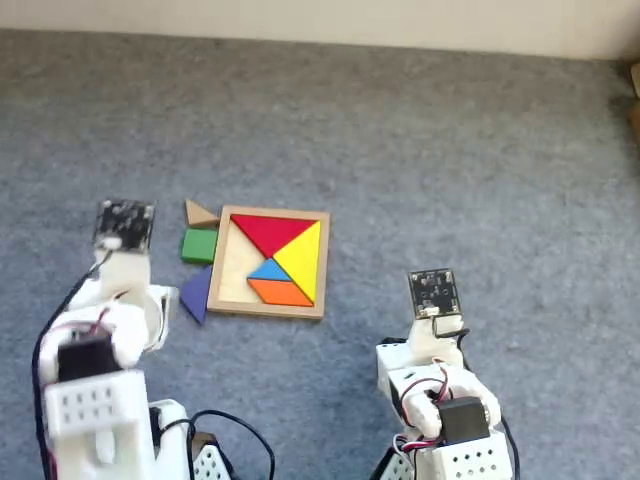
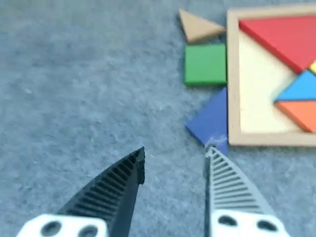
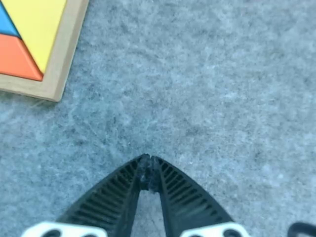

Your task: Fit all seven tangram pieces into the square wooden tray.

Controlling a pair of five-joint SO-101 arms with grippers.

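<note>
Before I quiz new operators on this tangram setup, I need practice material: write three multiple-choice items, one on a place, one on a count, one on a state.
1. The green square lies: A in the wooden tray; B on the carpet beside the tray; C on an arm.
2. Pieces in the tray: A two; B four; C seven.
3. The left gripper has its fingers: A open; B shut on a piece; C shut, empty.
Key: 1 B, it rests on the carpet beside the tray's outer edge. 2 B, red, yellow, blue and orange. 3 A, a clear gap shows between them.
</note>
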